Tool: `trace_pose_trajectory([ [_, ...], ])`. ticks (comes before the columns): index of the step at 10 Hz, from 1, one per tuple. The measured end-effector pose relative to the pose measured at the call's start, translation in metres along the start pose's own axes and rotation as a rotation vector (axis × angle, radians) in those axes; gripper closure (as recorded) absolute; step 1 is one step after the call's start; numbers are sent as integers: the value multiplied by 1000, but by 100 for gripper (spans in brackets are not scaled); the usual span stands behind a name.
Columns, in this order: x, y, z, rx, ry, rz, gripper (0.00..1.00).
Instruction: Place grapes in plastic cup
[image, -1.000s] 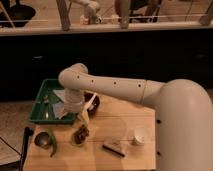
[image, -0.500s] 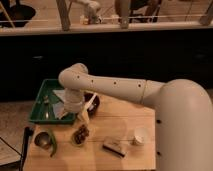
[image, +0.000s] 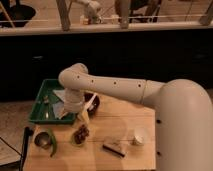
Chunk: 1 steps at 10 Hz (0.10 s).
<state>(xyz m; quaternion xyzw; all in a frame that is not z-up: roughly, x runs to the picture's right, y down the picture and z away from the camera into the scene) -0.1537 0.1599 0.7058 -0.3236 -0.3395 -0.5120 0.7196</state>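
Observation:
The grapes (image: 81, 134), a dark reddish-purple bumpy cluster, lie on the wooden table (image: 125, 120) near its front left. The plastic cup (image: 138, 137), small and whitish, stands upright to the right of them, a few hands' widths away. My gripper (image: 85, 115) hangs from the white arm just above and behind the grapes, pointing down, in front of the dark bowl. I see nothing held in it.
A dark bowl (image: 93, 102) sits behind the gripper. A green tray (image: 41, 105) with white scraps is at the back left. A grey metal cup (image: 42, 140) and a green pod (image: 53, 145) lie at the front left. A flat dark block (image: 114, 148) lies between grapes and cup.

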Motion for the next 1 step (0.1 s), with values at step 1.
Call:
trace_pose_trajectory([
  [1, 0, 0, 0, 0, 0, 0, 20],
])
